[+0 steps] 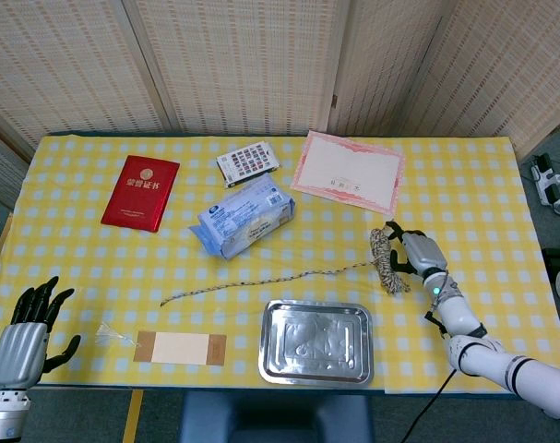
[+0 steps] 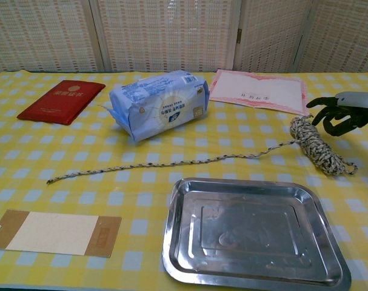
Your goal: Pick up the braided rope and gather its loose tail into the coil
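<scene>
1. The left hand (image 1: pixel 23 334) is hovering off the near left corner of the table (image 1: pixel 77 242), fingers spread and holding nothing; it is well apart from the rope.
2. The tail (image 2: pixel 165 162) of the rope is lying stretched across the middle of the checked cloth, running from a free end in front of the red booklet (image 1: pixel 141 192), past the blue packet (image 1: pixel 243 216), and rising rightward to the coil (image 2: pixel 314 145).
3. It is looking light, soft and limp, so I judge the tail will drag and flop rather than hold a shape; the braid seems rough enough not to slip.
4. The metal tray (image 2: pixel 250 230) is sitting just in front of the tail, and its raised rim could snag a dragged strand; the strip of cloth between tray and packet is giving open room for sweeping.
5. The coil is lying right of the tray, near the corner of the pink-bordered certificate (image 1: pixel 347 172); its bundled middle looks like the surest place to grip.
6. The right hand (image 1: pixel 414 253) is reaching in beside the coil's upper end, fingers apart and curved, grasping nothing; whether it is touching the rope I cannot tell.
7. Beyond the coil the table's right edge is leaving free cloth for the arm.
</scene>
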You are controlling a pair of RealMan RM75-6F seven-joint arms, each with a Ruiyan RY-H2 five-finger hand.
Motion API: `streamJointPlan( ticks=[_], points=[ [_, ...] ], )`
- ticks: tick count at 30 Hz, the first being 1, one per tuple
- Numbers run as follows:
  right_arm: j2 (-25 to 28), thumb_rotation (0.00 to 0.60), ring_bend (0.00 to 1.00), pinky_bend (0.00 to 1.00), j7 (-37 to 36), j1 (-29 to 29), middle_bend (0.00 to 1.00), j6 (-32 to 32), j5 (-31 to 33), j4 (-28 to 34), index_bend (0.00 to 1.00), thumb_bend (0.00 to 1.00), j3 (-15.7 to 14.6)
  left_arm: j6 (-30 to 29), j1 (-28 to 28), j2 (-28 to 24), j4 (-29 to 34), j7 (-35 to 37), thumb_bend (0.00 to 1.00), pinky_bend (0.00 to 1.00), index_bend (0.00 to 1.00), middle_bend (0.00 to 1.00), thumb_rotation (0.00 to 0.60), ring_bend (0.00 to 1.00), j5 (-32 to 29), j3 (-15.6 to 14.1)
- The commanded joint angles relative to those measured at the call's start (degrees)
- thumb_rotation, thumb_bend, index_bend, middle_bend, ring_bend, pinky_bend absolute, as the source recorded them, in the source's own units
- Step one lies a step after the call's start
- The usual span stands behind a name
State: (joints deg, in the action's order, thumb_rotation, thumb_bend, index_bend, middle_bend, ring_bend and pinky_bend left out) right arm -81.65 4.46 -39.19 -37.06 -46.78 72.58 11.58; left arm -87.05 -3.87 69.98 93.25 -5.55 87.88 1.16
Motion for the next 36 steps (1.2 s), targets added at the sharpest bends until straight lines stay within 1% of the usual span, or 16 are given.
streamJointPlan(
  ticks=[1,5,11,19,22,25,27,29,31,33,36],
  points=[
    [-0.86,0.520,0.16,0.09,0.99,-0.46,0.26,-0.40,0.89,-0.99,0.00,0.75,-0.64,0.16,0.09,0.13,-0.42,0.29,0.35,0.00,0.19,0.00,0.600,0.00,-0.25,-0.08],
    [-1.75,0.518,0.16,0.09,1.24,-1.21,0.26,0.20,1.60,-1.32,0.00,0.74,-0.74,0.39,-0.02,0.27,-0.81,0.58,0.35,0.00,0.19,0.00,0.600,0.00,-0.44,0.03],
    [-2.39,0.517,0.15,0.09,-1.25,-2.02,0.26,0.14,-4.24,2.39,0.00,0.75,0.12,0.20,0.02,0.26,-0.86,0.58,0.35,0.00,0.19,0.00,0.600,0.00,-0.31,0.06],
    [-1.98,0.517,0.15,0.09,-0.71,-2.79,0.26,-0.71,-10.82,8.31,0.00,0.75,-1.56,0.30,0.27,0.24,-1.32,1.19,0.35,0.00,0.19,0.00,0.600,0.00,-0.72,-0.06],
    [-0.14,0.512,0.16,0.09,-0.36,-1.35,0.26,-4.46,-13.08,10.71,0.00,0.75,-1.99,0.36,0.31,0.24,-1.73,1.65,0.35,0.00,0.19,0.00,0.600,0.00,-0.94,0.02],
    [2.07,0.510,0.15,0.09,2.47,0.52,0.25,-9.50,-14.77,12.16,0.00,0.75,-3.03,0.40,0.26,0.34,-2.07,2.03,0.35,0.00,0.19,0.00,0.600,0.00,-0.94,0.07],
    [3.57,0.514,0.15,0.09,5.39,1.86,0.21,-12.81,-14.74,13.20,0.00,0.70,-3.81,0.49,0.21,0.44,-2.20,2.21,0.35,0.00,0.19,0.00,0.600,0.00,-0.92,0.08],
    [4.64,0.521,0.14,0.09,8.29,2.75,0.13,-14.98,-14.14,14.11,0.00,0.53,-4.51,0.58,0.11,0.54,-2.26,2.19,0.35,0.00,0.19,0.00,0.600,0.00,-0.84,0.09],
    [5.61,0.525,0.13,0.10,10.93,3.66,0.07,-16.82,-13.38,15.27,0.00,0.41,-5.27,0.57,0.03,0.63,-2.27,2.21,0.35,0.00,0.19,0.00,0.600,0.00,-0.55,0.04],
    [6.26,0.525,0.12,0.10,12.46,4.44,0.03,-17.85,-12.83,15.91,0.00,0.37,-5.95,0.50,0.03,0.64,-2.29,2.26,0.35,0.00,0.19,0.00,0.600,0.00,-0.47,0.04],
    [6.50,0.526,0.10,0.10,13.09,5.11,0.00,-18.14,-12.30,15.46,0.00,0.35,-6.54,0.36,0.11,0.59,-2.32,2.46,0.35,0.00,0.19,0.00,0.600,0.00,-0.53,0.09]
  ],
)
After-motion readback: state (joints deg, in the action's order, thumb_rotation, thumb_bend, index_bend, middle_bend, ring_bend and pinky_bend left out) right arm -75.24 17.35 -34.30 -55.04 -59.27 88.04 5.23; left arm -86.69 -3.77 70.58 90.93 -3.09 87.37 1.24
